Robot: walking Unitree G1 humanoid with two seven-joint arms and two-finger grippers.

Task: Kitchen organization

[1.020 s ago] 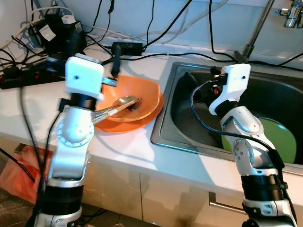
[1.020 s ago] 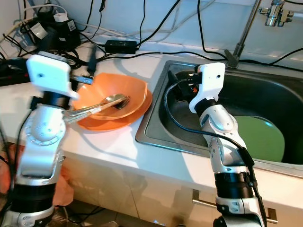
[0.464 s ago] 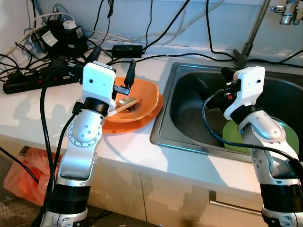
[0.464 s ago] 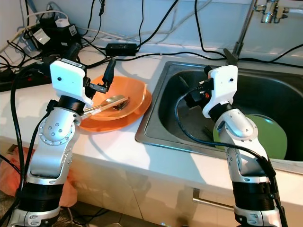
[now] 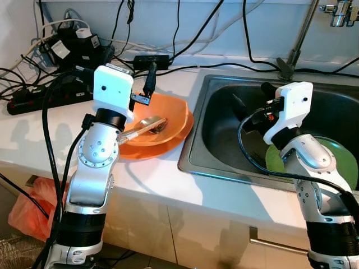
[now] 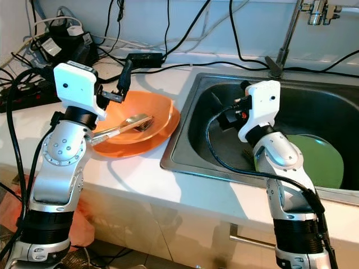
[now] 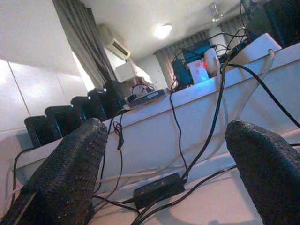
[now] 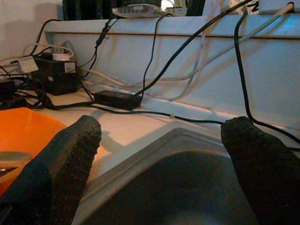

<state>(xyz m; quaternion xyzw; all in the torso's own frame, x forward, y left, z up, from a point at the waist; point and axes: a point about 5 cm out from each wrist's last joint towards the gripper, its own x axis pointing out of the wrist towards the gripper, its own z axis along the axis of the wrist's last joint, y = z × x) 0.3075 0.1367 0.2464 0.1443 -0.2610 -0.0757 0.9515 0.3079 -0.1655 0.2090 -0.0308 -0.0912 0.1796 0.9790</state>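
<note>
- Your left pincer [image 5: 150, 75] is raised above the far rim of the orange bowl [image 5: 168, 112], pointing toward the back wall; its fingers [image 7: 65, 173] are spread wide with nothing between them.
- The orange bowl sits on an orange plate [image 5: 154, 149] on the white table [image 5: 33, 134], just beside the left edge of the sink [image 5: 193, 151].
- A metal spoon [image 5: 147, 120] lies in the bowl with its handle sticking out over the near rim, toward your left arm.
- Your right pincer [image 5: 252, 101] hangs over the left part of the sink basin, aimed at the back; its fingers [image 8: 61, 159] are spread apart and hold nothing.
- A green plate [image 5: 342, 162] lies flat on the sink bottom, partly hidden behind your right forearm.
- A black power adapter [image 5: 152, 58] lies on the table behind the bowl, with black cables [image 5: 224, 64] running along the back edge.
- A power strip [image 5: 33, 95] and a cluster of plugs [image 5: 73, 45] occupy the far left corner of the table.
- The tap [image 5: 341, 12] stands at the far right above the sink.
</note>
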